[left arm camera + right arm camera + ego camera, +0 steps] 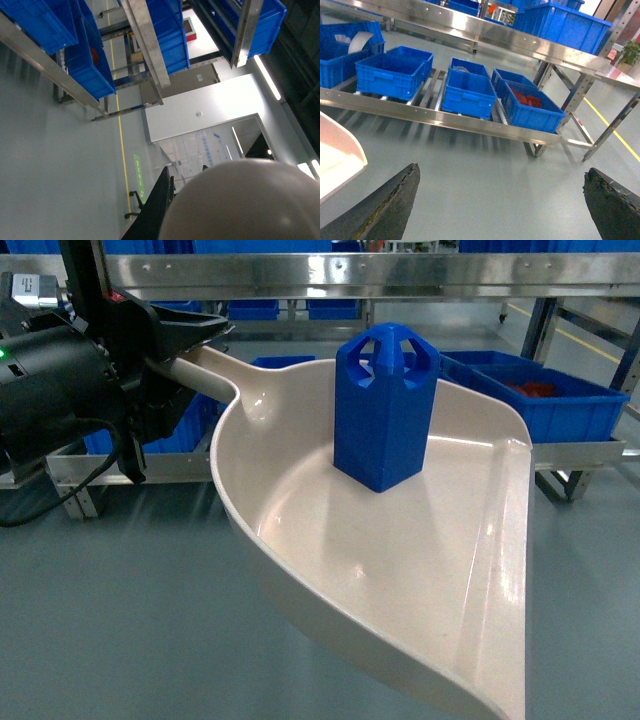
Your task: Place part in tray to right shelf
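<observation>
Currently the tray (400, 570) is being held aloft over the grey floor by its handle (205, 368), which is being clenched by the left gripper (185, 340) at the far left of the head view. The part (385, 405) is being carried upright on the tray's flat bed, toward the far side, with bare cream surface all around it; it is judged that the tray is being kept level so that the part is not tipped or slid off the open lip (515, 590) on the right. The right gripper (500, 200) is being held released, its two dark fingers (385, 205) spread wide with nothing between them, well apart from the shelf (470, 120) beyond, where blue crates (467, 92) are being stored on roller rails; one is seen to hold red pieces. The tray's corner (340, 150) is being caught at the left edge of the right wrist view. No brand, label or writing is being shown clearly enough to be read
</observation>
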Controlling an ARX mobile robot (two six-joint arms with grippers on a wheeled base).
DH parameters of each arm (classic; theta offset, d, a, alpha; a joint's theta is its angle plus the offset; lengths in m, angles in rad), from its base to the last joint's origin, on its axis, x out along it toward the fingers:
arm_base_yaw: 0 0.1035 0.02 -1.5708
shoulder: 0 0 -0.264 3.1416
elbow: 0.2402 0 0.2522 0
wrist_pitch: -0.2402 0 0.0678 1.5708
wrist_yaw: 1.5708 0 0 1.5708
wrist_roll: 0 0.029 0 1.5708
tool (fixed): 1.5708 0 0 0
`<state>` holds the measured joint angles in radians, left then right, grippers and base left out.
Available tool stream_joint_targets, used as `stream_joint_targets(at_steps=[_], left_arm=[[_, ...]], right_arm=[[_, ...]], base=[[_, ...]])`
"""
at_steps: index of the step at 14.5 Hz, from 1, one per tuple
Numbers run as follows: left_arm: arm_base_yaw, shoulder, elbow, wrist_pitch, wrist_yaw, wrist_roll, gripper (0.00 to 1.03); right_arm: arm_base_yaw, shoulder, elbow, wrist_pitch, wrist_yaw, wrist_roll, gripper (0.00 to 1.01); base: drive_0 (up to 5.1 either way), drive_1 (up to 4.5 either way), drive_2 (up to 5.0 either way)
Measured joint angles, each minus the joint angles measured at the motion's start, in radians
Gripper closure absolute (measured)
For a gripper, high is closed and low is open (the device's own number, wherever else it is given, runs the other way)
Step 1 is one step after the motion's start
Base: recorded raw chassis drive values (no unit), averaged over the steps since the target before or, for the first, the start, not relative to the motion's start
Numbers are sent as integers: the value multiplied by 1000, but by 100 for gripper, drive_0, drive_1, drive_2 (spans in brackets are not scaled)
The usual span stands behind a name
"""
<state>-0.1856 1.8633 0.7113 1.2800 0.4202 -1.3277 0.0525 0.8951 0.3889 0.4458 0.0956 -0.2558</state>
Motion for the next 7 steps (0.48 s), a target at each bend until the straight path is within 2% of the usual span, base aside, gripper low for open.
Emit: stream_joint_targets(at_steps=[7], left_arm=[[0, 0, 0, 0, 0, 0, 90]], right_arm=[[0, 0, 0, -3, -2, 0, 3]], base=[[0, 0, 0]])
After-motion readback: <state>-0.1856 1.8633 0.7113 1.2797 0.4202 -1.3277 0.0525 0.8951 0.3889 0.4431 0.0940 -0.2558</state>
